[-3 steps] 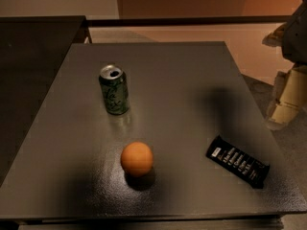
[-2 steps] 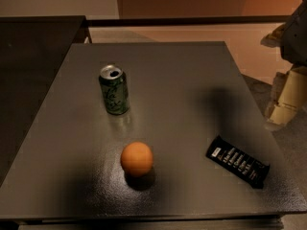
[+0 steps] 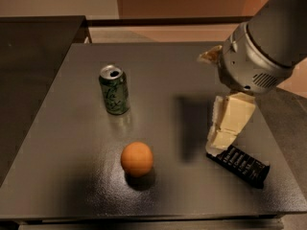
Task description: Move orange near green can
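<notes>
Pincer [image 3: 219,143] hangs over the counter [image 3: 72,109] just beside a wrapper [image 3: 242,164]; it is wide open. Orange [image 3: 137,159] and green can [image 3: 114,90] sit well apart from it.

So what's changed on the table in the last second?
The arm swung in from the right edge; its hand now hangs over the table's right side, close to the black snack bar wrapper. Nothing was grasped. The orange, green can and wrapper stayed put.

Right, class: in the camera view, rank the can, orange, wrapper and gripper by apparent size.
1. Gripper, over the wrapper's end, likely nearer the camera.
2. Can and wrapper: too alike to rank.
3. Orange.
</notes>
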Action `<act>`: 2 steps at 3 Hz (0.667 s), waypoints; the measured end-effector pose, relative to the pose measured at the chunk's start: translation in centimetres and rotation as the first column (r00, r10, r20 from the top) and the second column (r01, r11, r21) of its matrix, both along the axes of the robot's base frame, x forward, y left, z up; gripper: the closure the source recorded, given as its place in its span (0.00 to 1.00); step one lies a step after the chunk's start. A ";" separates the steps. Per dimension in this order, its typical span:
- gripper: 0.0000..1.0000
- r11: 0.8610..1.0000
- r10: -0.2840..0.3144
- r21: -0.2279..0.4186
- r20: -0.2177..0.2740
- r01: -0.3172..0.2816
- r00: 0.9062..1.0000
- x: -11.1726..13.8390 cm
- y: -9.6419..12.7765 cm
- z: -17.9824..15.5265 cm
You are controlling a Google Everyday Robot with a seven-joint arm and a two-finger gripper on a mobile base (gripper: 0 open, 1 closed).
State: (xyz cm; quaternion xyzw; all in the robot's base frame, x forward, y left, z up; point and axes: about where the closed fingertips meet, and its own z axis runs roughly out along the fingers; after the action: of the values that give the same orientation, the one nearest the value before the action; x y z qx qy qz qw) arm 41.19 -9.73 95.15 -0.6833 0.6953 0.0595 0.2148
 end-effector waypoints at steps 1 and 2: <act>0.00 0.996 0.083 0.034 -0.006 -0.083 0.997 -1.4 3.9 -1.3; 0.00 0.989 0.142 0.038 -0.025 -0.141 0.990 -2.7 6.8 -3.4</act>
State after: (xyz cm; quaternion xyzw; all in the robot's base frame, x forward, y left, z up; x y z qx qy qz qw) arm 38.49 -2.94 91.71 -0.7259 0.6469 0.0965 0.2128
